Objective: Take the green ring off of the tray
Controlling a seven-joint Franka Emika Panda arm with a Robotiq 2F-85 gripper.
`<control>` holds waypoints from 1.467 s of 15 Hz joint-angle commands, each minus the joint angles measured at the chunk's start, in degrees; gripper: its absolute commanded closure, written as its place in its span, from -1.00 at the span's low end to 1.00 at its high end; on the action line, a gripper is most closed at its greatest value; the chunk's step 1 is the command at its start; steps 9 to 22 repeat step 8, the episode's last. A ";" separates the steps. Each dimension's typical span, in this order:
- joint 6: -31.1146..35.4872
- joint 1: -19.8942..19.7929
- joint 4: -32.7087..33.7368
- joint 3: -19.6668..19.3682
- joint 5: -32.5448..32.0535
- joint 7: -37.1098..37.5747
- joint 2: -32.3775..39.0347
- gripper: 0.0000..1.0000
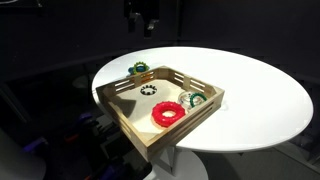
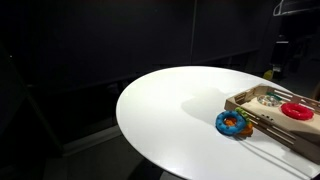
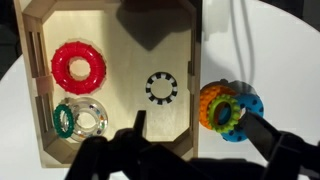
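Big white round table point(image 1: 262, 88), the only lit thing in a black room. On it, toward one edge, sits the tray point(image 1: 124, 120): pale wood w/ slots cut in its walls.

The gripper point(image 3: 196, 120) hangs high up, well apart from tray and tabletop. In the wrist view its fingers point(image 3: 272, 138) are spread wide w/ nothing btwn them, so it's empty-handed.

Four things inside the tray:
- the red ring point(image 3: 78, 65), the biggest
- a small dark green ring point(image 3: 63, 122) on a larger clear beaded one, near the red one by the same wall
- a tiny black-and-white beaded ring point(image 3: 160, 87), alone approx mid-floor

No lime one in there.

The green ring point(image 3: 224, 97) is outside the tray, on the tabletop just beside the tray's wall. It's bunched up w/ an orange-and-blue toy point(image 3: 247, 103). Can't tell if it lies on the toy, is wedged into it or only touches it. In an exterior view the cluster point(image 2: 233, 122) likewise sits on bare table next to the tray.

Progress, as I'd judge it: prob. done. The ring is off the tray and the gripper holds nothing, so I see little or nothing left to do. That lime bit is a separate ring, not part of the toy.
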 commanded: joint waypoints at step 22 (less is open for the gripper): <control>-4.17 -1.88 0.60 -0.85 0.08 -0.19 -5.23 -1.00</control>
